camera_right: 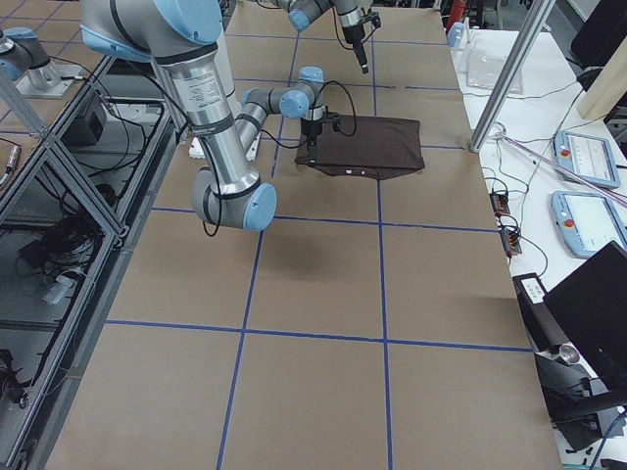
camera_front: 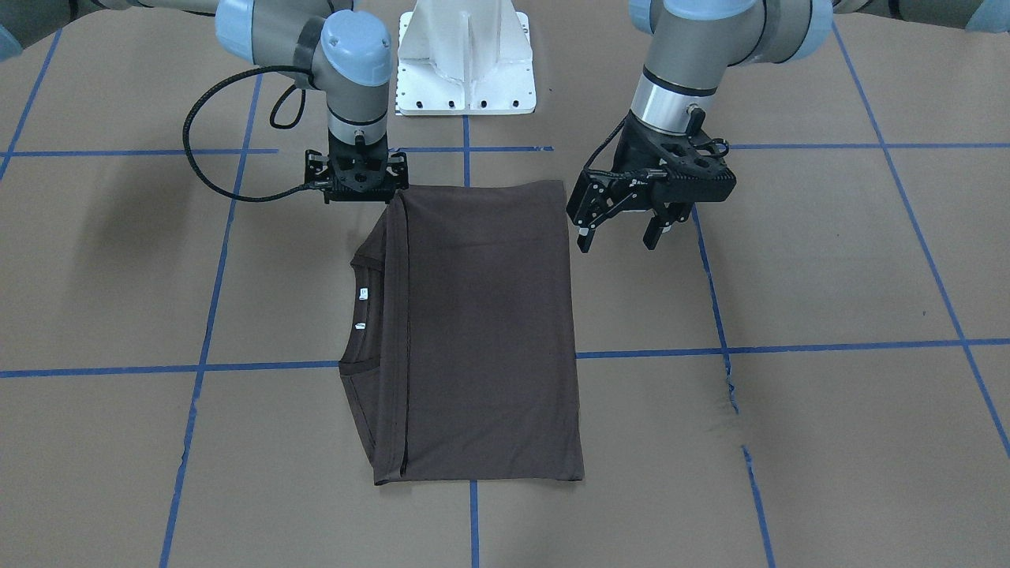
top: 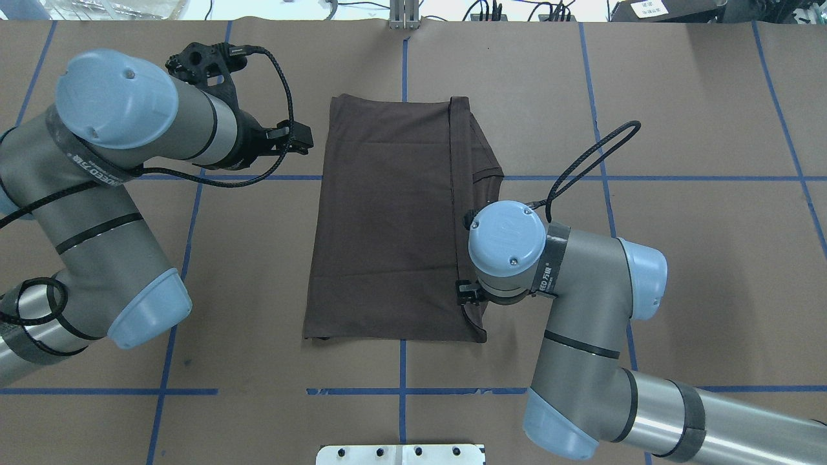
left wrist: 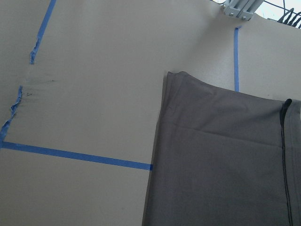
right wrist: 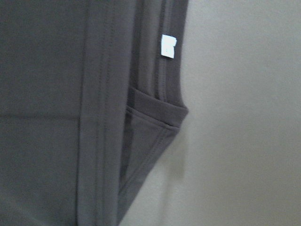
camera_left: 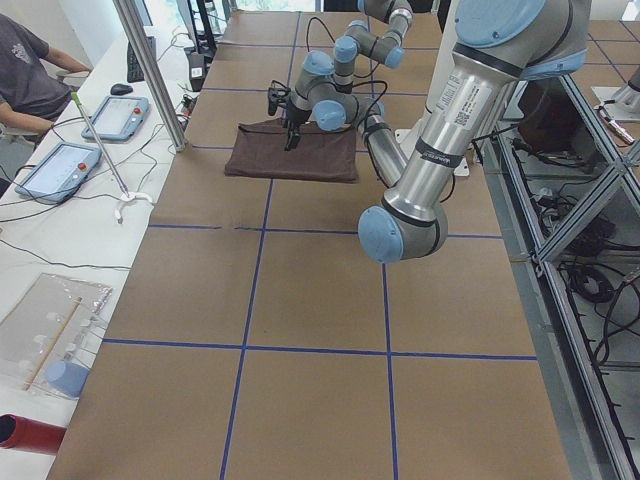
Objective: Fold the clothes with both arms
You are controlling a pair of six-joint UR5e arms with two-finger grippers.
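The dark brown T-shirt [camera_front: 481, 331] lies flat on the table, folded into a tall rectangle [top: 387, 226]. Its ribbed collar [camera_front: 359, 315] and white neck label [camera_front: 362, 294] stick out on one long side; the label also shows in the right wrist view [right wrist: 167, 46]. My left gripper [camera_front: 619, 233] is open and empty, and hovers just off the shirt's other long edge beside the half away from the robot. My right gripper [camera_front: 359, 180] points straight down at the collar-side corner nearest the robot. Its fingers are hidden, so I cannot tell their state.
The white pedestal base [camera_front: 465, 63] stands behind the shirt. Blue tape lines grid the brown table, with a torn strip [camera_front: 730, 386] beside the shirt. A black cable [camera_front: 197, 150] loops from the right wrist. An operators' bench with tablets [camera_left: 50, 170] runs along the far side.
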